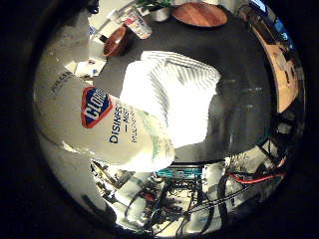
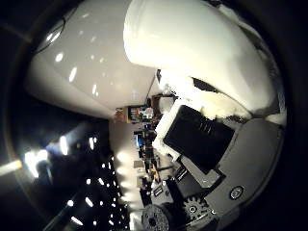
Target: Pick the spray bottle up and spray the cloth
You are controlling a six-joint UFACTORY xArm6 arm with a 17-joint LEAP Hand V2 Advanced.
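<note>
Hand [image 2: 211, 159] appears curled round the white spray bottle [image 1: 99, 124], held close to the palm above the folded white cloth [image 1: 174, 94] on the dark table [image 1: 244, 74]; aim nozzle clothward before squeezing.

Spray bottle [image 1: 107, 127] seen only in part: nozzle and trigger hidden, top cut off by view edge. Near corner of cloth [image 1: 172, 97] covered by bottle. Hand [image 2: 211, 144] partly shown; finger curl cannot be judged. Far-table items include a wooden bowl and a round wooden board.
</note>
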